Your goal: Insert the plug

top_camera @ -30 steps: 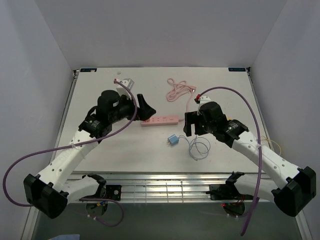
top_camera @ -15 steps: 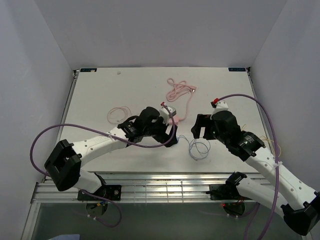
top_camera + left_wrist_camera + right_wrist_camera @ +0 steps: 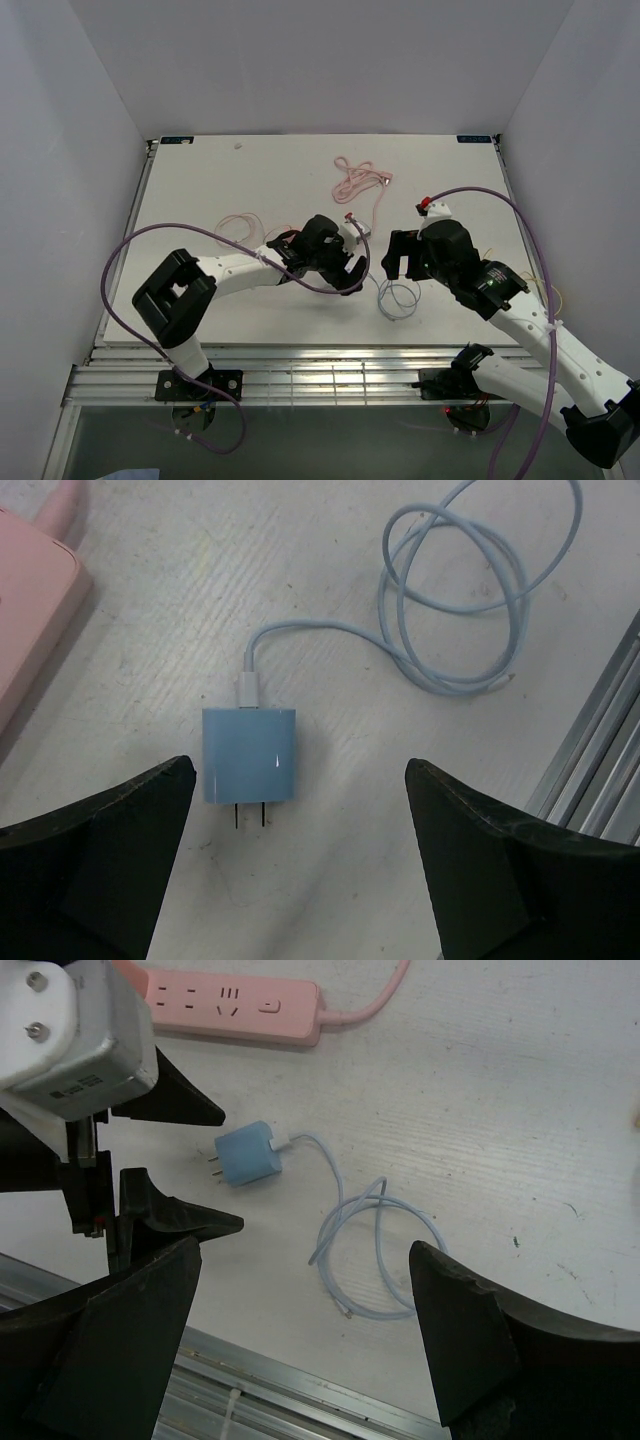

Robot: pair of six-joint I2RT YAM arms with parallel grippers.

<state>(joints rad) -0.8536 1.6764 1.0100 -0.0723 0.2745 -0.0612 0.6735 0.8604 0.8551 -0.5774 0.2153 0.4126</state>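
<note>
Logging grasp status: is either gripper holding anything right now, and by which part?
Nothing held. Left gripper open over the blue plug, not touching; right gripper open, empty.

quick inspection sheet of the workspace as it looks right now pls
surface: white table, lightly scuffed
job's things: blue charger lying flat, prongs free; pink power strip sockets up, visible sockets free
clutter: thin pink cable loop lying by the left arm
grippers: left end effector open, one finger on each side of the charger, not touching it; right end effector open, empty
cables: light blue cable coiled, attached to the charger; pink cord bunched toward the far edge; purple cables on both arms
surroundings: plain walls; metal rails at the near edge
</note>
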